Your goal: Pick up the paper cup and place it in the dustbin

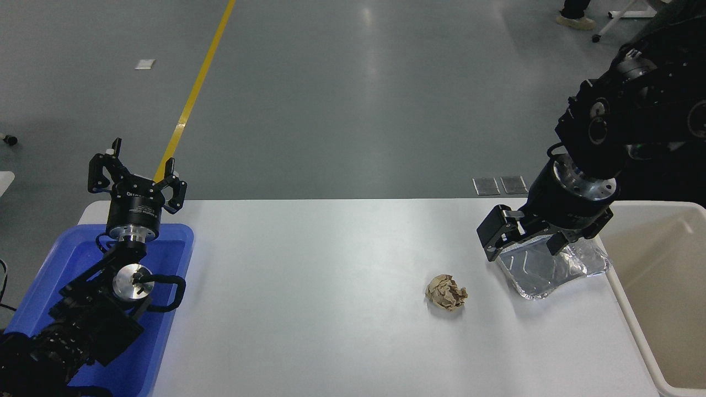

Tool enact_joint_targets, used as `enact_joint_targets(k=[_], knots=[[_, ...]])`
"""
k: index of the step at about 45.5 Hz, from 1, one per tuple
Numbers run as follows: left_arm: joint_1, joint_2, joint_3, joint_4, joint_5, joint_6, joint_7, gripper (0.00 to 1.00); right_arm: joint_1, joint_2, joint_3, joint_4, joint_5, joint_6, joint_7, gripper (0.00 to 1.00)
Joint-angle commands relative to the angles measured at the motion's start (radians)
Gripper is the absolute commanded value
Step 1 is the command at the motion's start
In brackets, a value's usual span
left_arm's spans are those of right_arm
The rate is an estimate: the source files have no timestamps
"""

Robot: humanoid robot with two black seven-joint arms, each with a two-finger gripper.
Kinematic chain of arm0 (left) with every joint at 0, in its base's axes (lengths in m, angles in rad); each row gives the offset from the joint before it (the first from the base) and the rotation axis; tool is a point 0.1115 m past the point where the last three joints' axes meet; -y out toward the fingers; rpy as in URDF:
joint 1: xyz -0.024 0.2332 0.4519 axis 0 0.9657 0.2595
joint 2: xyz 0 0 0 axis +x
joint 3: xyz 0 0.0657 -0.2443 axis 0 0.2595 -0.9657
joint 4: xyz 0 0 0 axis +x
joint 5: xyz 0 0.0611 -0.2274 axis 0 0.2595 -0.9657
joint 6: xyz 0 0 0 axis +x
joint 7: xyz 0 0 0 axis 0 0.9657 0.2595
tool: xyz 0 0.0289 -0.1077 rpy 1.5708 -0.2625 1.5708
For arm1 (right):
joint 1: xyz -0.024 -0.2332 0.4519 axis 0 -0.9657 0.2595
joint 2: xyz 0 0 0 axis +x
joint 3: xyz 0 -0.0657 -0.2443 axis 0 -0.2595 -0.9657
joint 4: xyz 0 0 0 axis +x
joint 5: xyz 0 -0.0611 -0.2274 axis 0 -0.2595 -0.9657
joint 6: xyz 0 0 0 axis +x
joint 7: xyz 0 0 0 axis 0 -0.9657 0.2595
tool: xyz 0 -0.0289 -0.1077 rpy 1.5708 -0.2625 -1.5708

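Observation:
No paper cup shows in the head view. The dustbin [667, 286], a large cream-white bin with a beige inside, stands at the table's right edge. My right gripper [524, 249] is open and empty. It points down over the left part of a silver foil tray [543, 270], just left of the dustbin. My left gripper [135, 176] is open and parked at the left above a blue tray [71, 256].
A crumpled brown paper ball [447, 293] lies on the white table [320, 286], left of the foil tray. A person's feet [573, 19] show on the grey floor at the top right. A yellow floor line runs beyond the table.

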Motion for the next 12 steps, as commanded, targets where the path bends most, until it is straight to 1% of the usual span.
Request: enact_joint_targets(k=[1,12], knots=[[0.0,0.0,0.0,0.0,0.0,0.0,0.0,0.99,0.014,0.037,-0.051,-0.011,0.016,0.002,0.0,1.0],[0.0,0.0,0.0,0.0,0.0,0.0,0.0,0.99,0.018,0.034,-0.054,-0.011,0.027,-0.002,0.002,1.0]])
